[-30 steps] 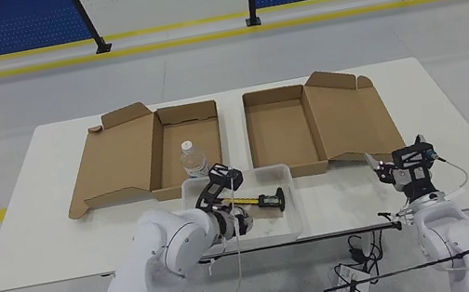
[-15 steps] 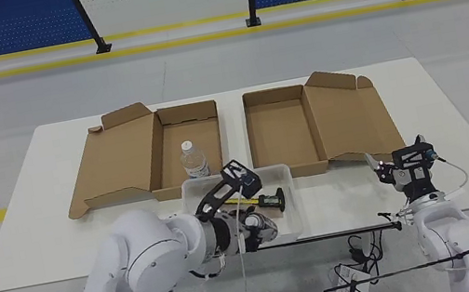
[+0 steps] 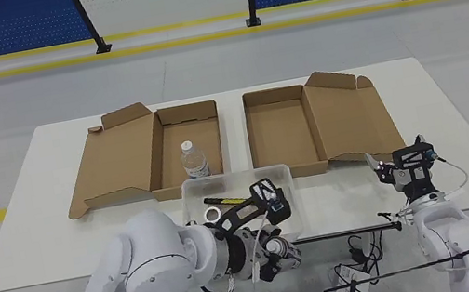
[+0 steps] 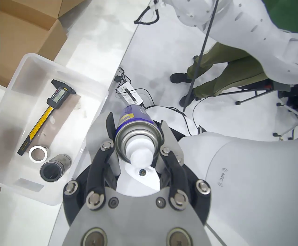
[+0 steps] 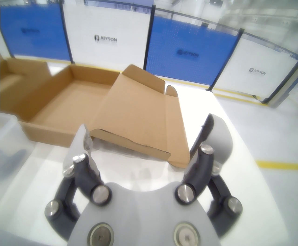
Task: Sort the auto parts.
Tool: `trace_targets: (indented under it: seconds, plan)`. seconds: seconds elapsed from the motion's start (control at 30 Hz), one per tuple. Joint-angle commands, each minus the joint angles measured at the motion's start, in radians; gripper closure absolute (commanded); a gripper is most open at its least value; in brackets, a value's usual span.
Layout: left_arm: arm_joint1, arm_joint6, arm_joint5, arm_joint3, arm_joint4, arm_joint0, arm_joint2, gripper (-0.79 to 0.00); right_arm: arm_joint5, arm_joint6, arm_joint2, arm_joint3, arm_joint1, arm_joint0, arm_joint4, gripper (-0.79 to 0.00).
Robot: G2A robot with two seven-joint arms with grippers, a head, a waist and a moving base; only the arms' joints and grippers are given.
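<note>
My left gripper [image 4: 137,130] is shut on a blue spray can [image 4: 136,127] with a white cap, held past the table's front edge beside the clear plastic bin [image 4: 97,93]. In the top view the left gripper [image 3: 274,233] sits at the bin's [image 3: 285,175] front right corner. The bin holds a yellow-scaled digital caliper [image 4: 44,114], a metal ring [image 4: 38,153] and a dark cylindrical sleeve [image 4: 54,167]. My right gripper [image 5: 146,137] stands open over bare table at the right, also seen in the top view as the right gripper [image 3: 401,164].
Two open cardboard boxes lie behind the bin: the left box [image 3: 183,146] with a clear plastic bottle [image 3: 192,160] in it, and the right box [image 3: 281,133], whose flap [image 5: 139,121] is close ahead of my right gripper. Cables trail off the table's front edge [image 3: 344,233].
My left arm has swung from over the bin toward its front right corner and past the table edge, carrying the spray can. The right arm has stayed still.
</note>
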Motion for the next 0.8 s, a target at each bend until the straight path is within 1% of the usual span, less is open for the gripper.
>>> trace_targets:
  seconds: [0.0, 0.13, 0.33, 0.77]
  plan:
    - [0.011, 0.0, 0.003, 0.005, -0.007, -0.007, 0.008, 0.0, 0.0, 0.0, 0.0, 0.0, 0.0, 0.0, 0.0, -0.785]
    - [0.027, 0.0, 0.013, 0.011, -0.011, -0.019, 0.012, 0.0, 0.0, 0.0, 0.0, 0.0, 0.0, 0.0, 0.0, -0.785]
    - [0.043, 0.0, 0.019, 0.021, -0.025, -0.036, 0.02, 0.0, 0.0, 0.0, 0.0, 0.0, 0.0, 0.0, 0.0, -0.785]
    - [0.058, 0.007, 0.019, 0.041, -0.047, -0.056, 0.027, 0.0, 0.0, 0.0, 0.0, 0.0, 0.0, 0.0, 0.0, -0.785]
